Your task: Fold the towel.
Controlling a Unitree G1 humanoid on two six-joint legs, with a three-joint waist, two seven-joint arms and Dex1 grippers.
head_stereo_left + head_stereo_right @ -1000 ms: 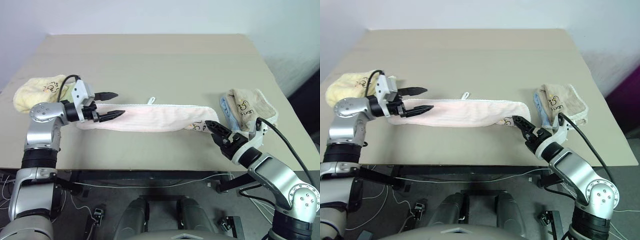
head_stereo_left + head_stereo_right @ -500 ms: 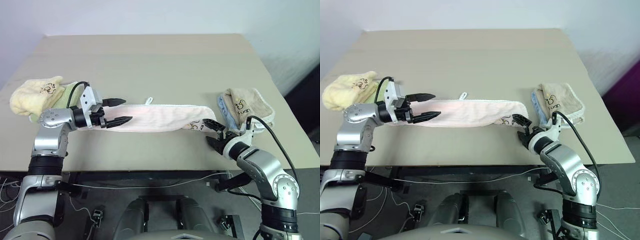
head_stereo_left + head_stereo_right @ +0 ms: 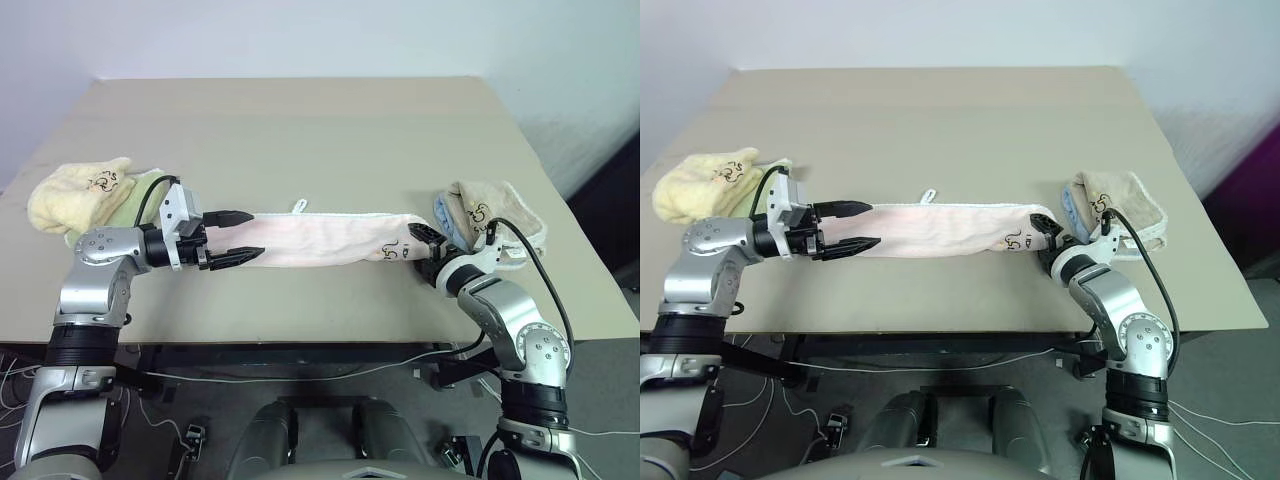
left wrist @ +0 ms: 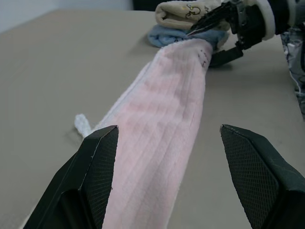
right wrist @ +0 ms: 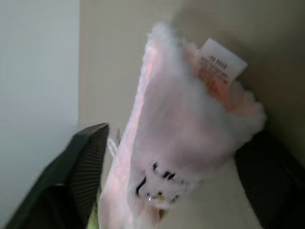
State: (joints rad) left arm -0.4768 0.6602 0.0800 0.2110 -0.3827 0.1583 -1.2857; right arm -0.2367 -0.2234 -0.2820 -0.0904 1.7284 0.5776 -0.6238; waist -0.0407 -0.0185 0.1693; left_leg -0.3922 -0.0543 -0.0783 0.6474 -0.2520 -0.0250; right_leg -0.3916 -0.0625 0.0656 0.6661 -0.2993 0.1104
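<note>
The towel (image 3: pixel 320 238) lies as a long pale pink strip across the table's near half. Its white loop tag (image 3: pixel 299 204) sticks out of the far edge, and a dark logo (image 3: pixel 395 250) marks the right end. My left gripper (image 3: pixel 255 233) is open and held level, well above the towel's left part. In the left wrist view there is a gap between the towel (image 4: pixel 162 124) and one finger. My right gripper (image 3: pixel 422 248) is at the right end. Its fingers stand apart, with the bunched towel end (image 5: pixel 190 124) between them.
A beige towel on top of a blue one (image 3: pixel 495 215) sits just behind my right gripper. A yellow towel (image 3: pixel 75 190) and a light-green one (image 3: pixel 140 195) lie at the left, behind my left arm. The table's front edge (image 3: pixel 300 335) runs close below the strip.
My right gripper has moved forward from just short of the towel's right end, and its fingers are now on either side of it. My left gripper still hovers above the left part.
</note>
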